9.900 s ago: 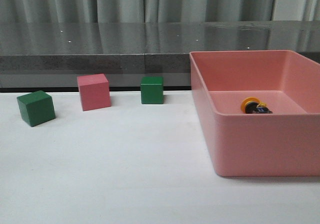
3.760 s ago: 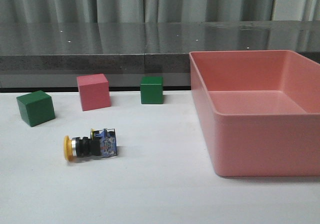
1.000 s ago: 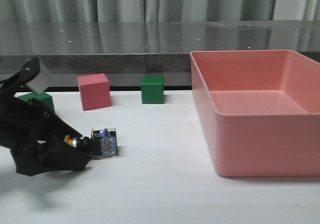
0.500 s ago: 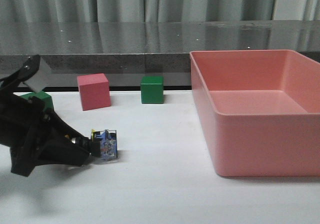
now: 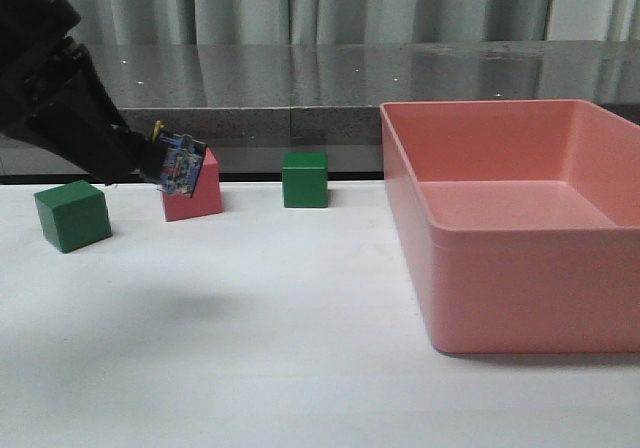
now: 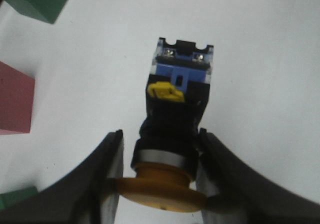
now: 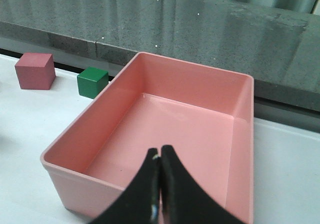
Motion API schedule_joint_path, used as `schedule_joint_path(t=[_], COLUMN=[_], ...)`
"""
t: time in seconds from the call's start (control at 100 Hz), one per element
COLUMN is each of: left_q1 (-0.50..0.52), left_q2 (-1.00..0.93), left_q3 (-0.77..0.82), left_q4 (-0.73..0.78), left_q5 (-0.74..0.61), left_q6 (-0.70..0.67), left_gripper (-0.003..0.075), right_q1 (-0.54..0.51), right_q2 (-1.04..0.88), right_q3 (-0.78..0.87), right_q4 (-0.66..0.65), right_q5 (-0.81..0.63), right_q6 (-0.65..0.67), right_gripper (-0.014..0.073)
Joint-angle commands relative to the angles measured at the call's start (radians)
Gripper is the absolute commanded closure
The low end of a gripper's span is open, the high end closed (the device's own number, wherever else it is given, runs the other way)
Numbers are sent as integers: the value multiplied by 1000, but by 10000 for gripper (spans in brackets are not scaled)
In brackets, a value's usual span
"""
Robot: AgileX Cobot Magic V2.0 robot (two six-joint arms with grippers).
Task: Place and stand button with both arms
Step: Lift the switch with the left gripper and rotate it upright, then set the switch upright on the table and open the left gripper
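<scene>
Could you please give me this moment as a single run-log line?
left claw: shut on button, lifted off table | right claw: shut, empty, short of pink bin | button not yet stood

text: none legible | button [image 6: 176, 116]: no readable label | bin [image 5: 520, 268], cubes: unmarked

Button held above tabletop at left, bin at right.
Left gripper [image 6: 160, 176] holds the button [image 5: 178, 164] off the tabletop [image 5: 280, 308], in front of the middle cube [image 5: 195, 196]. Another cube [image 5: 71, 215] sits left of it and nearer, a third [image 5: 304, 179] right. Bin [image 5: 520, 228] at right; right gripper [image 7: 159, 189] short of it.
</scene>
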Motion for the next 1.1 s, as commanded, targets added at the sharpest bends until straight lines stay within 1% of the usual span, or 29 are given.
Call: schedule_joint_path(t=[0.0,0.09,0.19,0.39,0.46,0.56,0.6,0.67,0.82,1.09], left_q1=[-89,-170,-249,-372,-409,-458,-477,-504,-549,-555], left_q2=[-31,-6,38,151,194,252,273,301,328,339], left_q3=[-130,-208,-272,-303,-303,-303,-303,-303,-303,-303], left_q4=[269,468,655,926,1028,1174,1224,1268,1273,1254], left_q5=[92,146,180,256,267,279,290,294,294,296], left_q6=[-253,-389,-488,-516,-545,-621,-628,-630,-630,-630], left_gripper=[740,740,740,739,739,739,739,739,739,738], right_q1=[-5,-5,-5,-5,-5,-5,-5,-5,-5,-5], right_q2=[4,4,4,4,4,4,4,4,4,4], right_q3=[-25,-25,-25,-25,-25,-25,-25,-25,-25,-25], right_q4=[7,7,7,7,7,7,7,7,7,7], right_q5=[-65,-63,-58,-58,-58,-58,-58,-59,-59,-59], right_q6=[2,2,2,2,2,2,2,2,2,2], right_gripper=[655,655,655,655,655,655,655,655,655,655])
